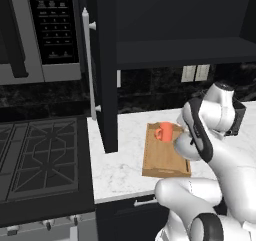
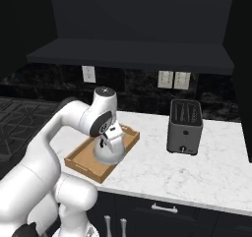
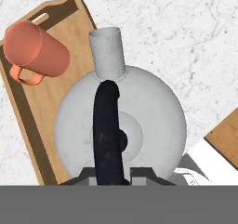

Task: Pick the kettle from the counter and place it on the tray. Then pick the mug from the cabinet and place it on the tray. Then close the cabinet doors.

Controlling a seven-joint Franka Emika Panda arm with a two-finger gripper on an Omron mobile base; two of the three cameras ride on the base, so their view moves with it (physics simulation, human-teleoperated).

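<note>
Kettle (image 3: 122,125) and mug (image 3: 38,47) both sit on the tray (image 2: 78,160); the end effector (image 3: 109,174) straddles the kettle's handle, grip state unclear. Left: closing the cabinet doors (image 1: 102,65).

Toaster (image 2: 184,127), gas stovetop (image 1: 40,157), microwave (image 1: 42,32), wall outlets (image 2: 174,79)
</note>
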